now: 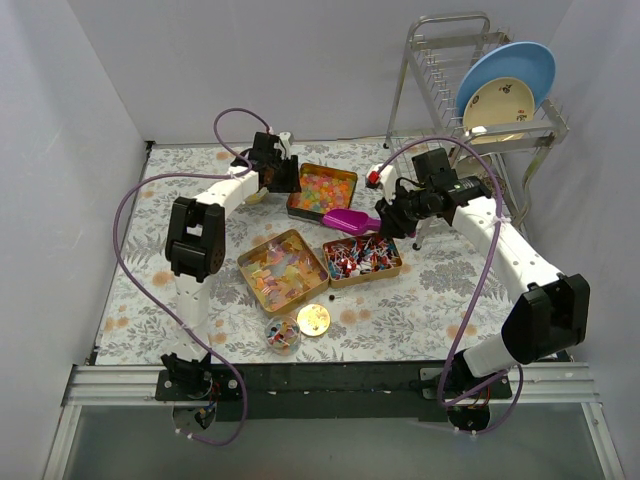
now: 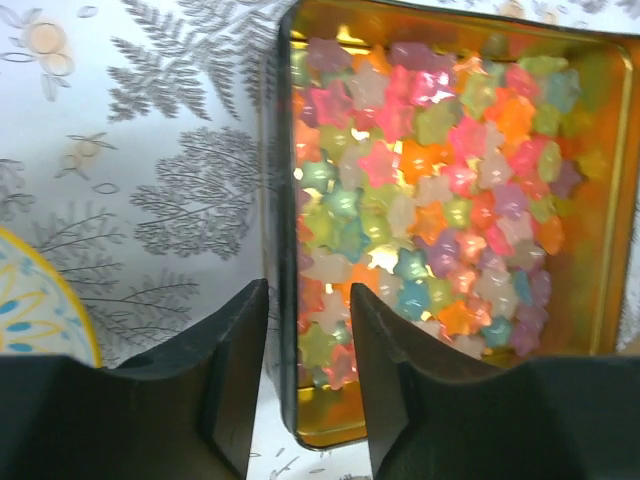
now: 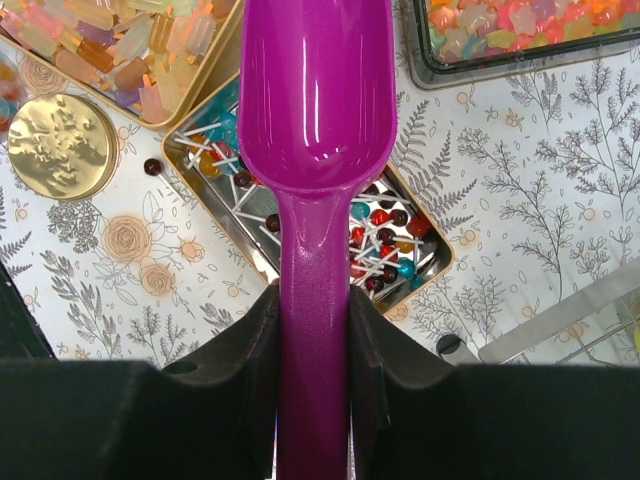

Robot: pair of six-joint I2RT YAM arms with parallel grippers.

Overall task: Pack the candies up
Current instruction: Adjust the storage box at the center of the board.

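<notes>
Right wrist view: right gripper [image 3: 313,300] clamps the scoop [image 3: 318,90] by its handle; beyond, the candies [image 3: 385,225] lie in open tins [image 3: 445,262]. Left gripper [image 2: 308,300] stands parted astride a wall of the far tin [image 2: 605,250]. Light, loose, slippery pieces, likely best scooped from underneath, not pinched.

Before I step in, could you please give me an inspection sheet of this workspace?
Surface: flowered tablecloth, one loose sweet on it.
Job's things: star jellies, gummies, lollipops, each in a tin; small round tub holding a few sweets.
Clutter: gold lid beside the tub; patterned plate.
Hands: left hand open over the edge of the jellies' tin; right hand shut on the pink scoop.
Cables: purple cables loop off both arms.
Surroundings: dish rack with a blue plate, far right; white walls.
</notes>
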